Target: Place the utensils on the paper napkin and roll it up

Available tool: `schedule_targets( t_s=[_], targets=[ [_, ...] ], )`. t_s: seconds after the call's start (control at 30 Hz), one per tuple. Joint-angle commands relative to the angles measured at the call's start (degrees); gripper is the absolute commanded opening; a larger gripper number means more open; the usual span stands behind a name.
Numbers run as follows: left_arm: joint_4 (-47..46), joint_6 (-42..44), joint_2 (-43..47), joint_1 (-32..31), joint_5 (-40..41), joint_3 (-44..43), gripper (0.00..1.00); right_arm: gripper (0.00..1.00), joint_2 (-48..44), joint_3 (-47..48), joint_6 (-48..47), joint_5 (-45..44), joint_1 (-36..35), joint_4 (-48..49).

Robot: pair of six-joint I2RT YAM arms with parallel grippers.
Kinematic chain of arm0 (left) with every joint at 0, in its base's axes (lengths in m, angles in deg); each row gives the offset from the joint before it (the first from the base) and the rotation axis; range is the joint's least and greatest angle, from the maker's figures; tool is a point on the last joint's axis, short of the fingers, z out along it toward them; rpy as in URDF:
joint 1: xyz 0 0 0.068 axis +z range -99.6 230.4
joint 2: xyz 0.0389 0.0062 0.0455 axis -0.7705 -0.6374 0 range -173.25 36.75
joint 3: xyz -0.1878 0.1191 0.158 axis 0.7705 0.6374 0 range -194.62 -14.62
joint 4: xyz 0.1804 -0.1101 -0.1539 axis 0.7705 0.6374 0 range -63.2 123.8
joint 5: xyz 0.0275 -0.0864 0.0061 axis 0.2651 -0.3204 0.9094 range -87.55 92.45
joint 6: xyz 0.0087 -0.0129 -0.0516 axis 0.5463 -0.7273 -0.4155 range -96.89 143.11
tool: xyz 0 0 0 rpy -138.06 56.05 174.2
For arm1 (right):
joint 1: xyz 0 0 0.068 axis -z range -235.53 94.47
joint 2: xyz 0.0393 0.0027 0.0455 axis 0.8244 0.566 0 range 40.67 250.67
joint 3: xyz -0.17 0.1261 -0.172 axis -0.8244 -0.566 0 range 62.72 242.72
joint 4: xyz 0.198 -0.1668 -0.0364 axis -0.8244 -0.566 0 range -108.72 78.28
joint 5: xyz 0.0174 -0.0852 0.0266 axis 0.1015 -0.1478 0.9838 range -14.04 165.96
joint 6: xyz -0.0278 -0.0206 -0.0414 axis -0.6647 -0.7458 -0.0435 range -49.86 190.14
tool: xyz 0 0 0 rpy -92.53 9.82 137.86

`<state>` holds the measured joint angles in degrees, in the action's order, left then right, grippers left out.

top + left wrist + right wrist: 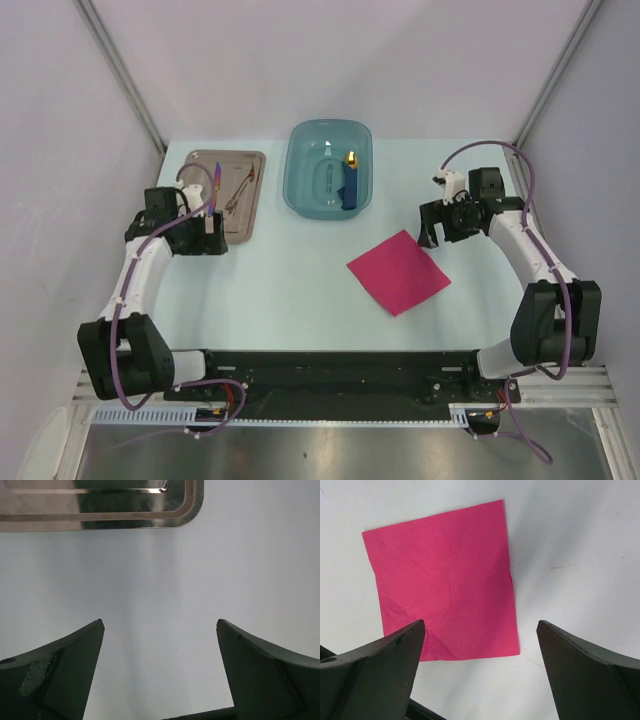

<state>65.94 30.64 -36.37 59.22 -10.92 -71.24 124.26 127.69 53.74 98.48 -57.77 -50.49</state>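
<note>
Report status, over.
Left end effector open, by tray. Right end effector open, by napkin. Napkin flat, bare; utensils in tray. Bowl behind, not blocking.

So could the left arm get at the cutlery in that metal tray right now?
Probably yes: its open fingers hang just short of the tray, with nothing between them and the utensils lying in it.

**Twin arms in black and white**

The left arm (135, 285) and right arm (527, 248) pair white links (150, 258) with black joints (552, 320); a purple cable (480, 146) trails along each. The left gripper (160, 621) has dark, wedge-shaped fingers (60, 675), one scuffed pale.
</note>
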Motion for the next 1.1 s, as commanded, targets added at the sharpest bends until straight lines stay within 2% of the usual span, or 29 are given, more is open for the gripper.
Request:
schedule_targets(
  t_s=[0.0, 0.27, 0.43, 0.6, 0.87, 1.07],
  targets=[
    [-3.27, 1.18, -3.24, 0.32, 1.76, -6.2, 1.0, 1.0, 2.19, 3.93, 0.93, 1.12, 0.22, 0.27],
    [-7.75, -2.95, -18.18, 0.32, 3.78, -20.62, 1.0, 1.0, 7.1, 8.68, 0.67, 0.59, 0.13, 0.27],
    [-8.72, -6.56, -29.43, 0.32, 5.54, -33.45, 1.0, 1.0, 9.39, 10.7, 0.06, -0.11, 0.13, 0.09],
    [-9.43, -8.85, -41.02, 0.23, 6.86, -44.16, 0.89, 1.0, 11.67, 12.11, -0.64, -0.99, 0.13, 0.09],
    [-8.73, -7.71, -52.73, 0.32, 8.97, -54.02, 0.79, 0.99, 14.58, 13.95, -1.61, -2.13, 0.13, -0.08],
    [-8.9, -5.51, -57.21, 0.23, 10.55, -55.87, 0.72, 0.99, 17.04, 16.06, -2.4, -3.19, 0.04, -0.79]
  ],
)
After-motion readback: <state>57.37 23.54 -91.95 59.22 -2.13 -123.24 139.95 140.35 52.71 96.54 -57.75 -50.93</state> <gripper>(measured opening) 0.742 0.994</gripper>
